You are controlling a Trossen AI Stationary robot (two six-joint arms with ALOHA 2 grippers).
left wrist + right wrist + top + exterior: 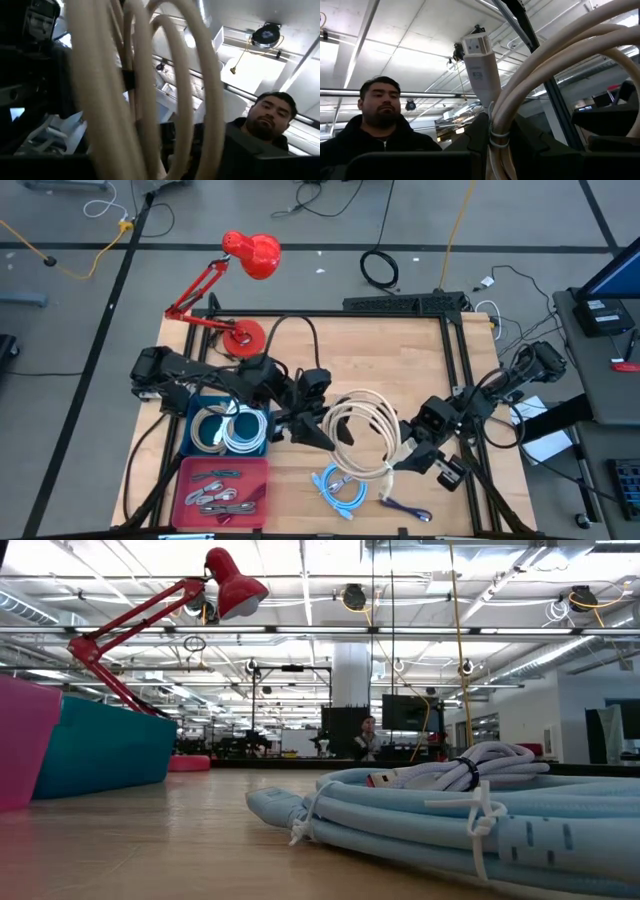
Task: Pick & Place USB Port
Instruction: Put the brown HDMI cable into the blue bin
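A coil of cream cable hangs between the two arms over the middle of the table, lifted off the wood. The right gripper is at the coil's right side, fingers narrow and pinched on the cable near its tie; from that wrist the cable's white USB plug stands up just past the fingers. The left gripper is at the coil's left edge, with cream loops running right across its wrist camera; its fingers stand about half open, not gripping. To the left sits a blue bin with a white coil in it, and in front of it a pink bin holding grey cables. A light blue cable lies on the table below the cream coil, a small purple one just beside it. A red lamp stands at the back left. A person in a dark top shows beyond the table.
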